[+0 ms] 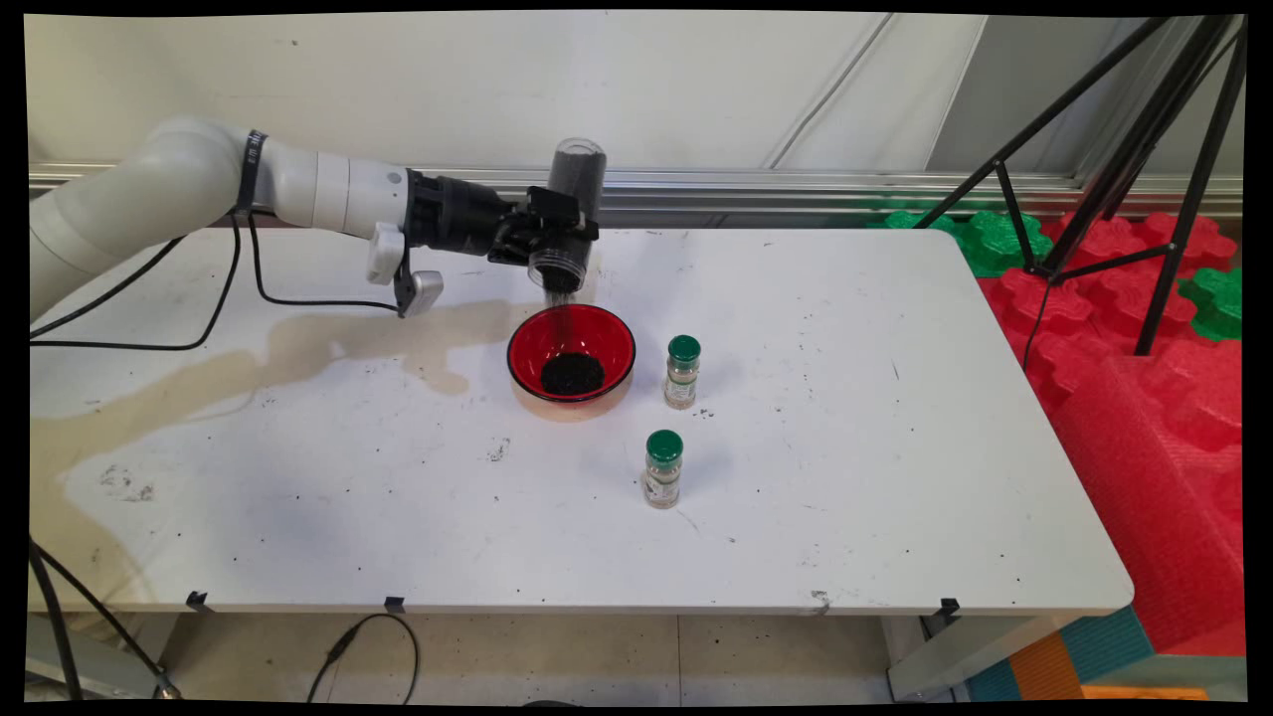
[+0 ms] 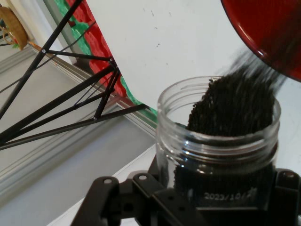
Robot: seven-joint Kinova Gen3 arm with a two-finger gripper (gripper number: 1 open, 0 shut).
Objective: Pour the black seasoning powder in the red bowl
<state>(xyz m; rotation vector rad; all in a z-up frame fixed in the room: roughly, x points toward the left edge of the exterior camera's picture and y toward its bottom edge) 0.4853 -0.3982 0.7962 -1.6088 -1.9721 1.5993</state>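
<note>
Upended clear jar (image 1: 570, 214) of black grains

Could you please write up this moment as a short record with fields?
gripper: black two-finger gripper, shut on the clear jar
jar state: tipped mouth-down above the red bowl, lid off
contents: black grains streaming from the jar's mouth into the bowl
bowl: on the white table, a dark pile of grains inside
nearby: two green-capped spice jars, upright; one just right of the bowl, the other nearer the front edge
on the table: the arm's tan shadow left of the bowl
</note>
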